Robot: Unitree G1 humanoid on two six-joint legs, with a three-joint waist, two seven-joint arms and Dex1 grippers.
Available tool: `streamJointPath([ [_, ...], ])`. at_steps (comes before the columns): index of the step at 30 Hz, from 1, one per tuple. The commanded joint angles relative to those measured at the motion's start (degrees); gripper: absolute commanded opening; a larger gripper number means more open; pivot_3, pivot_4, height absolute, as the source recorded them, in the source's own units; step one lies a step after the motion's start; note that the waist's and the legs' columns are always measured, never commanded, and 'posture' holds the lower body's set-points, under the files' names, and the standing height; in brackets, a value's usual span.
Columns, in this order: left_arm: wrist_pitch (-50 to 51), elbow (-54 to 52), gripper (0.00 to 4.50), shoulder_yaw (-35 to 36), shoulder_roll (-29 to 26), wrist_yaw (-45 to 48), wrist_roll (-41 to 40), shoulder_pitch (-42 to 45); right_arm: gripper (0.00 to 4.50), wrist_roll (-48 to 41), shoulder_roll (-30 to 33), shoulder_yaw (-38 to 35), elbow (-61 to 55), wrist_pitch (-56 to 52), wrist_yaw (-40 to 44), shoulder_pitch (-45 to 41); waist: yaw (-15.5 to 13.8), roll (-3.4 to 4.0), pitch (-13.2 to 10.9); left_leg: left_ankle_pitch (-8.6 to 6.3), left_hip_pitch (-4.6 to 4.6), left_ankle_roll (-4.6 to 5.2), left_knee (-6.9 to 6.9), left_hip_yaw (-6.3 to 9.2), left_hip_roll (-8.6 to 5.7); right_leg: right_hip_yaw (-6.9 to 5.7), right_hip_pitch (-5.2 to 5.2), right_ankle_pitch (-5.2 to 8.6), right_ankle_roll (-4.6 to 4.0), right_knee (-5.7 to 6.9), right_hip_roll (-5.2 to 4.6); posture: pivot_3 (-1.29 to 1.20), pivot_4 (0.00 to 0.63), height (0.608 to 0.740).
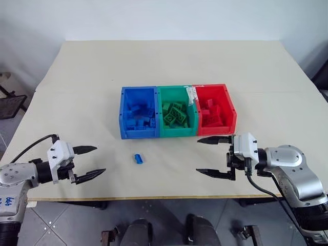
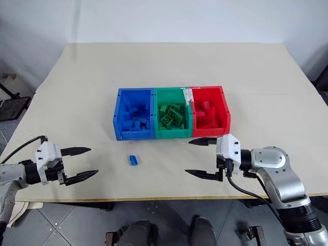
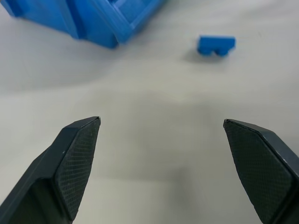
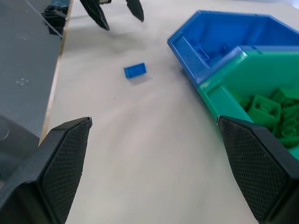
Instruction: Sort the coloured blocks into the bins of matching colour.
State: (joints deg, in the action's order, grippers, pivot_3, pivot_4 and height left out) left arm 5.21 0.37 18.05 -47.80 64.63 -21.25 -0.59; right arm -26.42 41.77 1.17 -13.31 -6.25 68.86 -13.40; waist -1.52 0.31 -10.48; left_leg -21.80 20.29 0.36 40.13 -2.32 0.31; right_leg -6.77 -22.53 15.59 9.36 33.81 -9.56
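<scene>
Three joined bins stand mid-table: a blue bin [image 1: 125,105], a green bin [image 1: 161,105] and a red bin [image 1: 230,105], each holding several blocks of its own colour. One small blue block [image 1: 138,158] lies loose on the table in front of the blue bin, also seen as the blue block [image 3: 216,45] and blue block [image 4: 135,70]. My left gripper [image 1: 93,161] hovers open and empty to the block's left, near the table's front edge. My right gripper [image 1: 205,156] stands open and empty to the block's right, in front of the red bin.
The beige table [image 1: 169,61] stretches far behind the bins. Its front edge [image 1: 154,197] runs just below both grippers. A dark object [image 1: 11,105] stands on the floor beyond the left edge.
</scene>
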Motion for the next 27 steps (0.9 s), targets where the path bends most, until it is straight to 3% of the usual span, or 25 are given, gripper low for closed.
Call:
streamJointPath([
  [1,5.96,-10.03,4.49,-3.58,1.42,-3.75,-1.92,0.80,4.50,-0.53,-0.04,-0.81,-0.49,1.37,1.00,0.01,0.03,0.00,0.00,0.00,0.00,0.00,0.00,0.00,0.00,0.00,0.01,0.00,0.00,0.00,0.00,0.00,0.150,0.740],
  [3,13.97,-17.89,4.49,-7.31,4.26,-8.28,-4.92,1.81,4.50,-0.16,-0.55,-0.81,-0.24,2.64,1.16,0.53,-0.02,0.01,0.00,0.00,-0.01,0.00,0.00,0.00,-0.02,0.02,0.02,0.00,0.00,0.01,0.00,0.00,0.150,0.740],
  [8,23.26,-24.38,4.49,-15.66,5.68,-17.05,1.86,4.47,4.50,-0.88,-0.81,-0.80,-1.25,1.59,0.49,1.46,0.50,-0.03,0.03,-0.01,-0.08,-0.02,-0.05,-0.01,0.02,0.05,-0.01,-0.01,0.01,0.08,0.02,0.00,0.150,0.740],
  [15,25.26,-20.67,4.49,-22.95,4.67,-19.79,9.33,10.55,4.50,-0.57,-1.88,-0.54,-1.44,1.60,-1.08,2.52,0.18,-0.03,0.03,0.00,-0.06,-0.02,-0.03,-0.08,0.05,0.07,-0.01,0.00,0.00,0.02,0.08,0.00,0.150,0.740],
  [18,26.79,-20.36,3.89,-23.99,4.85,-19.91,9.85,11.05,4.50,-0.39,-1.97,-0.54,-1.63,1.79,-1.38,2.99,0.10,-0.03,0.03,-0.01,-0.05,-0.02,-0.03,-0.08,0.04,0.08,0.00,0.00,0.00,0.00,0.08,0.00,0.150,0.740],
  [25,27.32,-21.20,1.77,-25.91,4.45,-18.27,9.54,10.58,4.50,-0.03,-1.75,-0.92,-1.62,2.50,-1.75,4.02,0.10,-0.03,0.03,-0.01,-0.08,-0.02,-0.02,-0.08,0.05,0.09,0.02,0.00,0.00,0.02,0.08,0.00,0.150,0.740],
  [27,26.98,-20.83,1.46,-25.60,4.39,-18.11,9.52,10.72,4.50,0.08,-1.67,-1.21,-1.55,2.57,-1.93,4.33,0.13,-0.02,0.03,-0.01,-0.08,-0.02,-0.02,-0.08,0.05,0.09,0.02,0.00,0.00,0.01,0.08,0.00,0.150,0.740],
])
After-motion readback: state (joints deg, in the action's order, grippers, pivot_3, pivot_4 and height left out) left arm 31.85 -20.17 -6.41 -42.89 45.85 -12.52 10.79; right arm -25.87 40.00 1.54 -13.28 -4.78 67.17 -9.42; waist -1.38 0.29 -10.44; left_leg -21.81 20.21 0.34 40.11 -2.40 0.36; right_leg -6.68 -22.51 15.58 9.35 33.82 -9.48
